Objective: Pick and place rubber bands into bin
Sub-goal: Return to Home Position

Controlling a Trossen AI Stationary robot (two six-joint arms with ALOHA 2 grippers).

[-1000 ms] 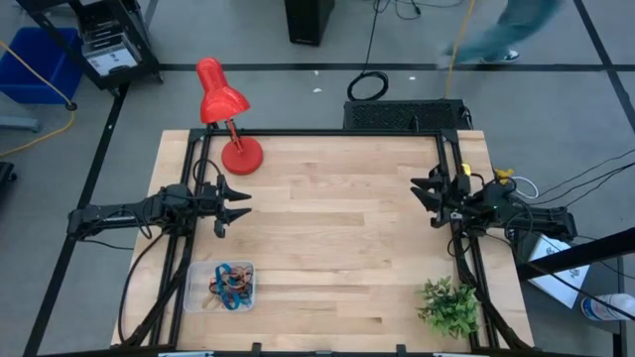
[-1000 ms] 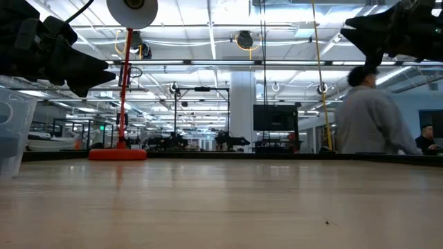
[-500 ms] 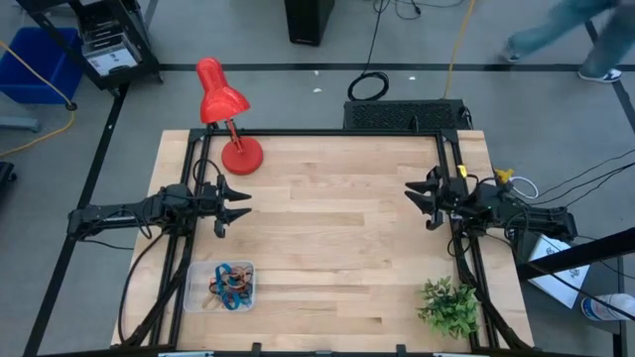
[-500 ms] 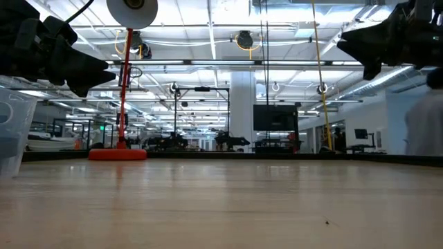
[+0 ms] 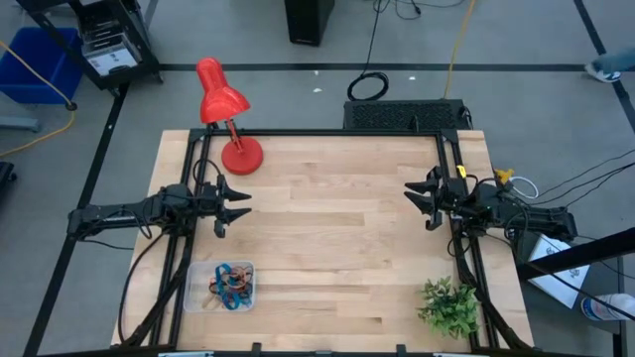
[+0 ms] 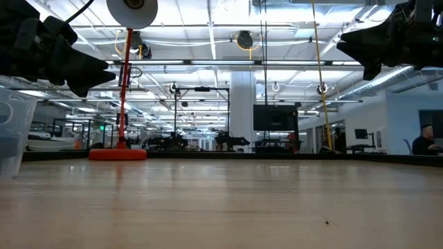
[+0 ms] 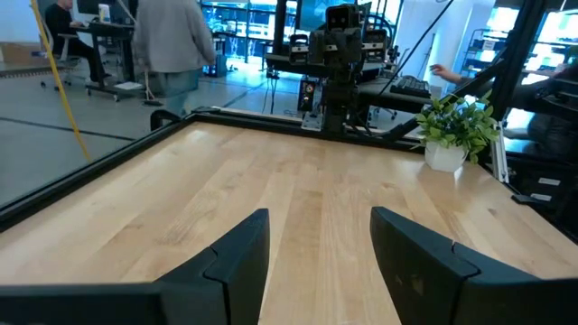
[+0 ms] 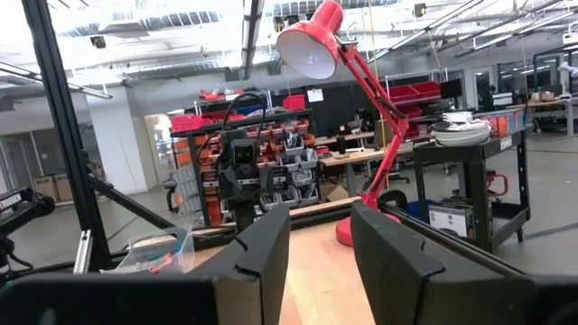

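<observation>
Pale wooden table [image 5: 327, 228] seen from above, framed by black rails, with a red desk lamp [image 5: 223, 99] at its far left corner and a small green plant [image 5: 449, 305] at its near right corner. The bin [image 5: 196, 288], a clear shallow tray, sits flat at the near left corner, open side up, its long axis running left to right, parallel to the near edge. The rubber bands [image 5: 231, 283] lie inside it in a tangled heap of orange, blue and dark loops. The left gripper [image 5: 248, 203] hovers above the left side, pointing right, fingers spread and empty, just beyond the bin's far side. The right gripper [image 5: 417, 201] hovers above the right side, pointing left, likewise spread and empty.
</observation>
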